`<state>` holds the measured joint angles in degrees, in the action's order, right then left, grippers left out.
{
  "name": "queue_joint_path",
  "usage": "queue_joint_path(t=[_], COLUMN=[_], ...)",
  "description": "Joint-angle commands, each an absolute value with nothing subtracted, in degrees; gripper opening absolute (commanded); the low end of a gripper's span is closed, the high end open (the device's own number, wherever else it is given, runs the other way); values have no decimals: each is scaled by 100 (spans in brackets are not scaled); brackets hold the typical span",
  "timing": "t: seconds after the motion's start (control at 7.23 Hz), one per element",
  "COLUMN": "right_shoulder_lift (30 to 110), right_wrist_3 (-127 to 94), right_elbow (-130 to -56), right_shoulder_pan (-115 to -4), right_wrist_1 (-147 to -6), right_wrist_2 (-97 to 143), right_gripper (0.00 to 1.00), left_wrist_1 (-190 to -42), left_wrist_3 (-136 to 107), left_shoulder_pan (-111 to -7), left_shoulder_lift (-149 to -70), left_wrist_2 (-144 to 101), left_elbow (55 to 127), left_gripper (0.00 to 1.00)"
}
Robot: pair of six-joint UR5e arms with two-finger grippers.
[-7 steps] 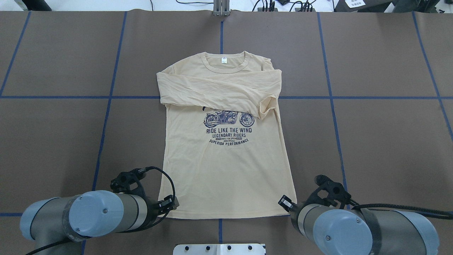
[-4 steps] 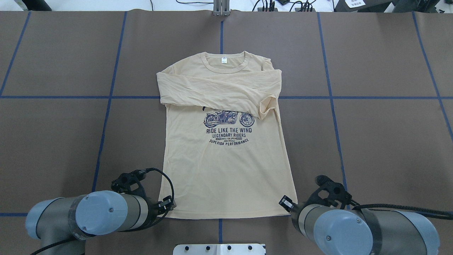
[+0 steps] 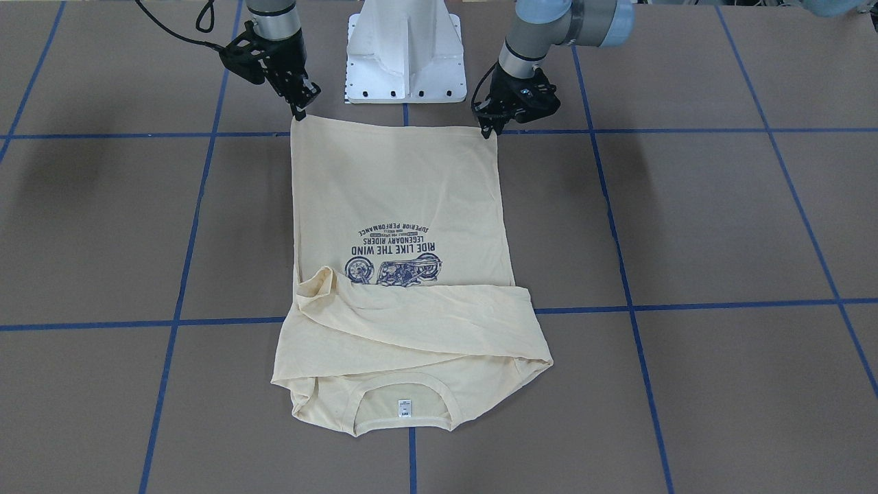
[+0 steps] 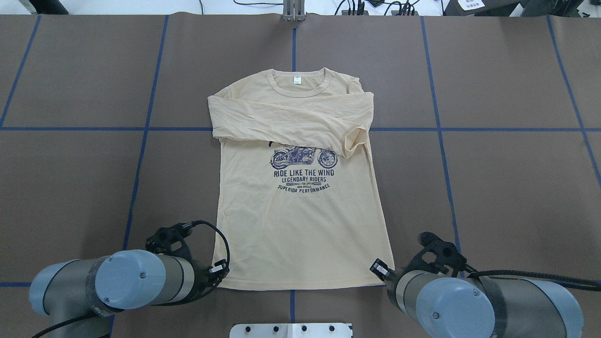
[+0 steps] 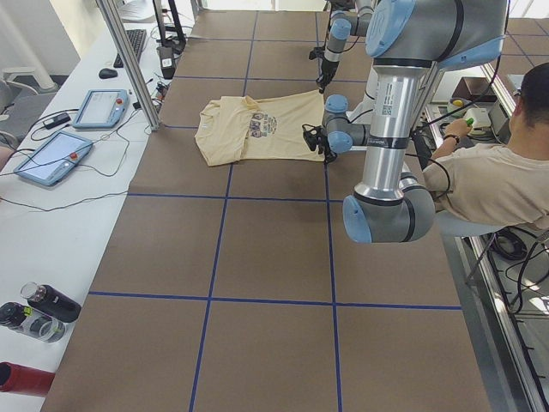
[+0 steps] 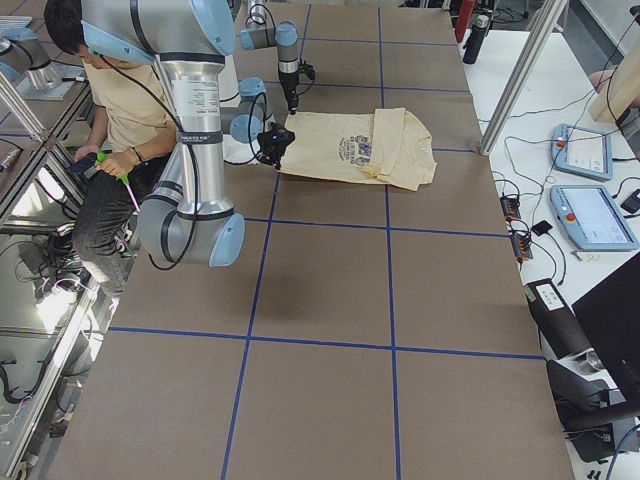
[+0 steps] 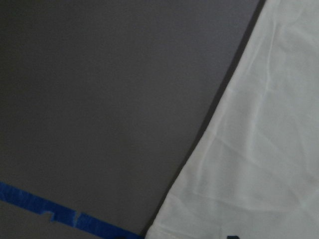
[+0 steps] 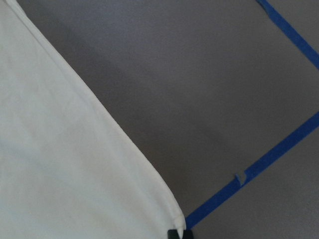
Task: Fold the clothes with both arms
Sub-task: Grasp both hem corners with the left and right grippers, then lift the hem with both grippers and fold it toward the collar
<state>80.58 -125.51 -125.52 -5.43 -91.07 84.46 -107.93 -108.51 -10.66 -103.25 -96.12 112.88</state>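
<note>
The pale cream-yellow long-sleeved shirt lies flat, print up, with its neck at the far side. Both sleeves are folded across the chest. My left gripper sits at the near-left hem corner. My right gripper sits at the near-right hem corner, and a dark fingertip touches that corner in the right wrist view. The right jaws are shut on the cloth, while the left jaws are still closing. The left wrist view shows only the shirt's edge on the table.
Brown table with blue tape lines. The white robot pedestal stands just behind the hem. A seated person is beside the robot in the side views. Tablets and bottles lie on the side bench.
My left gripper has come down a little and partly closed at the shirt's near-left corner. The right arm and the shirt have not moved.
</note>
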Motion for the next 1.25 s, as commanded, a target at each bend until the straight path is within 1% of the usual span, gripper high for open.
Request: queue_joint_path(t=[0.0, 0.28, 0.42, 0.55, 0.69, 0.83, 0.97, 1.11], right_shoulder_lift=[8033, 8042, 8059, 8060, 8016, 7885, 7475, 7010], right_wrist_3=[-12551, -12551, -12542, -12542, -12507, -12402, -11879, -11543], right_elbow=[-12525, -12594, -12725, -12953, -12999, -12903, -12589, -11959], right_shoulder_pan=[-536, -623, -781, -1200, -1831, -2272, -2764, -3282], right_wrist_1=[-9105, -9105, -9114, -9123, -9123, -9132, -9141, -9158], right_wrist_2=[8446, 8455, 8481, 8882, 9625, 10094, 10194, 10656], right_gripper=[0, 0, 0, 0, 0, 0, 0, 0], left_wrist_1=[-10793, -10696, -10635, -10443, -10354, -10354, -10345, -10371], left_wrist_3=[-10846, -10828, -10819, -10819, -10776, -10540, -10260, -10222], left_shoulder_pan=[-1081, -1203, -1317, -1649, -2035, -2535, -2932, -3292], left_shoulder_lift=[-10318, -10179, -10021, -10046, -10133, -10343, -10519, -10860], left_wrist_2=[-9650, -10061, -10281, -10596, -10652, -10670, -10679, -10809], left_elbow=[11346, 11862, 12361, 12732, 12927, 12816, 12614, 11995], left_gripper=[0, 0, 0, 0, 0, 0, 0, 0])
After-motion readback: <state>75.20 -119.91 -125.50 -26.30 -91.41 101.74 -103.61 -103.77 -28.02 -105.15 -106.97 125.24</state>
